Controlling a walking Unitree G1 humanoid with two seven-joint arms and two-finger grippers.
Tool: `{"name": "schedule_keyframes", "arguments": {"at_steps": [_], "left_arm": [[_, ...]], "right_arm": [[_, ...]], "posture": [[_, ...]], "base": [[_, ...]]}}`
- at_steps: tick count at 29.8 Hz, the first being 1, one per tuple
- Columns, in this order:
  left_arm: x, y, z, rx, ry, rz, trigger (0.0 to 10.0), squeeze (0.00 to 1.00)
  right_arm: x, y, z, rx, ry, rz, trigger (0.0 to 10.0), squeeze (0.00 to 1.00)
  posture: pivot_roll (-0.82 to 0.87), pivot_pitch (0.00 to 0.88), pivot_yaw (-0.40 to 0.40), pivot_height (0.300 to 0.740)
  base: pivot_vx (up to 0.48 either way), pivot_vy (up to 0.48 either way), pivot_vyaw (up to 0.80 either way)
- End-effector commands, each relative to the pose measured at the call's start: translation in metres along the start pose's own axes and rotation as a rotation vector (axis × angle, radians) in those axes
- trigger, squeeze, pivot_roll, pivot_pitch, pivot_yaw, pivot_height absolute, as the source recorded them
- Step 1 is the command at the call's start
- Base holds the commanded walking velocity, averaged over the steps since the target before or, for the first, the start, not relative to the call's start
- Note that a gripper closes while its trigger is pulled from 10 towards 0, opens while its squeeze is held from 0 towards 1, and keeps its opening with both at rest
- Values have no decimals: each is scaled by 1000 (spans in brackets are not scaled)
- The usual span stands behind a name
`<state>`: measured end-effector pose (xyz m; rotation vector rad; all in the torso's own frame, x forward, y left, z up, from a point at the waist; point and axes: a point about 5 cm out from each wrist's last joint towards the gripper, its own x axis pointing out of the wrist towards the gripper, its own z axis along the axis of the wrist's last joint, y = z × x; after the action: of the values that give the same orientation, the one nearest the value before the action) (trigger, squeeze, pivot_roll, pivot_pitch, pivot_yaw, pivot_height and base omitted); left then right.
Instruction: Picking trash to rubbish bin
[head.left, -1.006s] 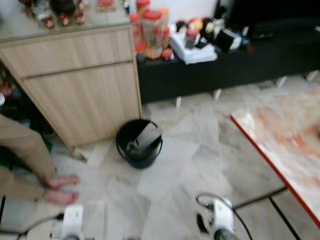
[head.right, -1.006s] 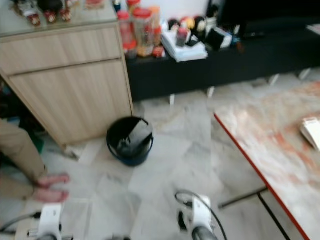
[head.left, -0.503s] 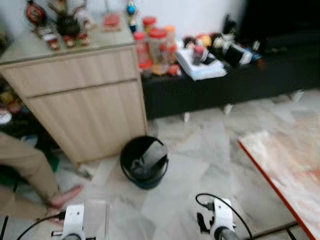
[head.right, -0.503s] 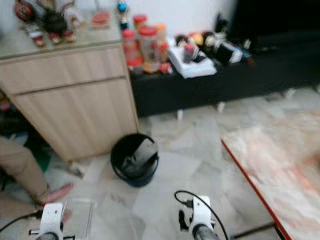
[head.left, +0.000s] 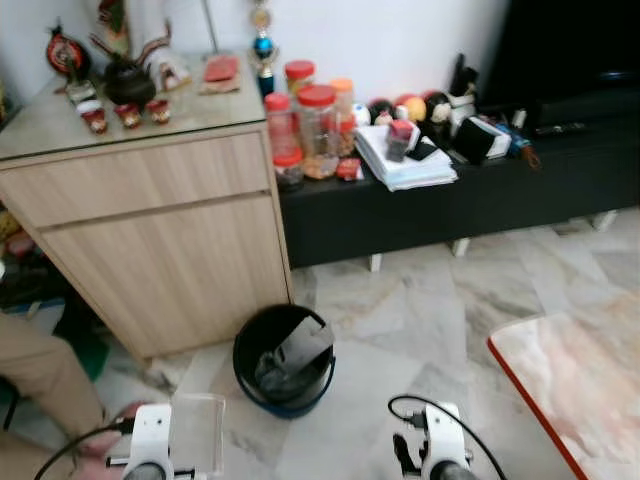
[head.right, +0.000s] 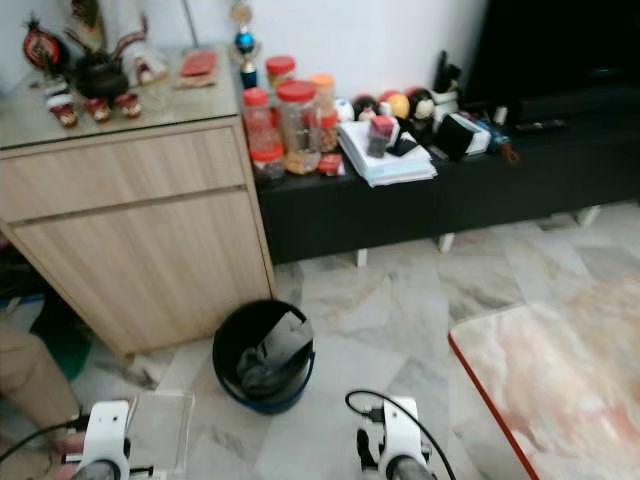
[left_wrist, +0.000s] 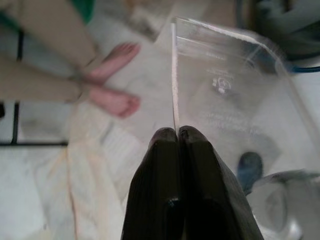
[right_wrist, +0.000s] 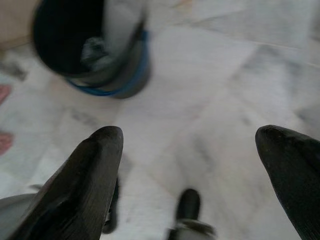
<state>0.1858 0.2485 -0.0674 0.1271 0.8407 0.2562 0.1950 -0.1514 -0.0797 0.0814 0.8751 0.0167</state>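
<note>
Left end effector (left_wrist: 178, 135): its two black fingers are pressed tight on the edge of a clear plastic sheet (left_wrist: 235, 100); it sits low, on the robot's left side
Trash: the clear plastic sheet (head.left: 197, 432) is the piece to throw away; it is held with its broad face tilted up beside the left wrist, its long side running away from the fingers
Bin (head.left: 284, 358): a black round bin on the floor, just in front of the wooden cabinet (head.left: 160, 250); it already has dark crumpled stuff inside
Way to go: the bin is ahead of the sheet and a bit to the right; the left arm is nearer, I think, and it already has the trash, so it should do the drop
Right end effector (right_wrist: 192, 150): its fingers are spread wide with nothing between them; it points at the floor near the bin (right_wrist: 90, 50)
Person: bare feet (left_wrist: 112, 80) and tan trouser legs are on the floor close to the left arm; take care there
Hard to see: the sheet is see-through, so its far edge is hard to find; both arms are cut off at the bottom of the head views; what lies in the bin is too dark to name
</note>
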Motion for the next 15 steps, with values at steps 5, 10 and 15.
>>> {"name": "schedule_keyframes", "arguments": {"at_steps": [5, 10, 15], "left_arm": [[2, 7, 6, 10, -2, 17, 10000, 0], [2, 8, 8, 12, -7, 16, 10000, 0], [3, 8, 8, 5, -5, 23, 10000, 0]], "right_arm": [[2, 8, 8, 0, -13, 24, 10000, 0], [3, 13, 11, -44, -29, 49, 10000, 0], [3, 12, 9, -36, -17, 46, 10000, 0]], "posture": [[140, 13, 48, 740], [141, 29, 56, 740], [153, 49, 46, 740]], "base": [[420, 0, 0], [417, 0, 109], [415, 0, 616]]}}
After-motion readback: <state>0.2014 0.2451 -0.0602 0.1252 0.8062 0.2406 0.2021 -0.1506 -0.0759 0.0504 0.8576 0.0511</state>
